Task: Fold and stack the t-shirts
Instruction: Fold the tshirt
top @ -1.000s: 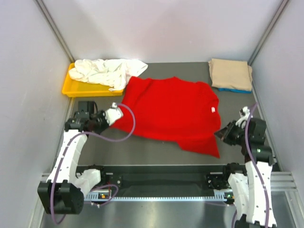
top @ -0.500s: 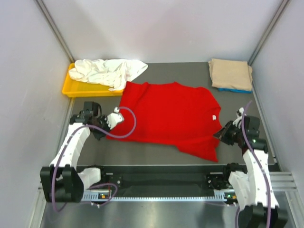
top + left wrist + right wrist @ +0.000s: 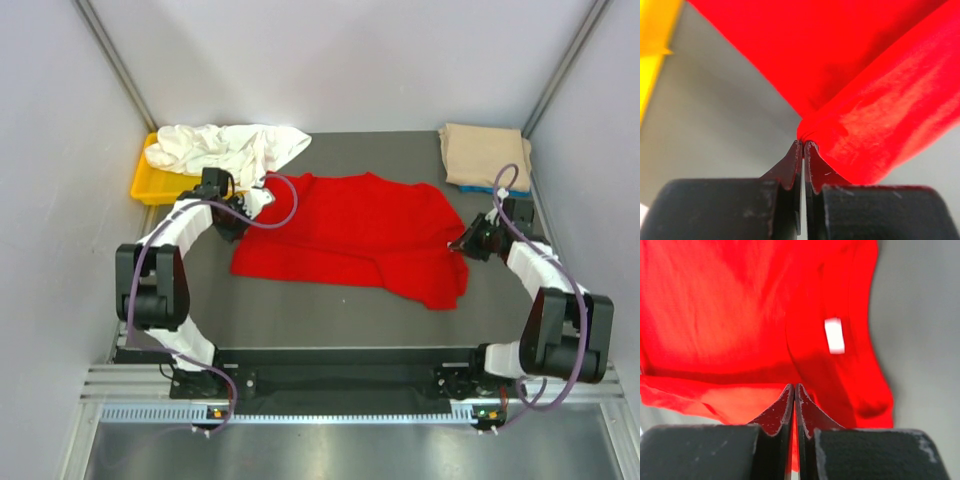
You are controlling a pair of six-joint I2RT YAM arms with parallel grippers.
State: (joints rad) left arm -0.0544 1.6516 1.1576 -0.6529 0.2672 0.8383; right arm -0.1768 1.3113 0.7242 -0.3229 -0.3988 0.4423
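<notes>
The bright red t-shirt (image 3: 350, 235) lies in the middle of the table, its near part folded back over itself. My left gripper (image 3: 250, 203) is shut on the red shirt's left edge (image 3: 840, 135), next to the yellow tray. My right gripper (image 3: 466, 243) is shut on the shirt's right edge, near the white neck label (image 3: 834, 335). The white t-shirt (image 3: 225, 148) lies crumpled over the tray at the back left. The folded tan t-shirt (image 3: 486, 152) sits on a folded blue one (image 3: 495, 188) at the back right.
The yellow plastic tray (image 3: 152, 185) stands at the back left against the left wall. Grey walls close in the table on the left, right and back. A metal rail (image 3: 330, 385) runs along the near edge.
Both grippers have moved away from me toward the back, carrying the red shirt's near edge up and over the rest. The shirt is now narrower front to back.
</notes>
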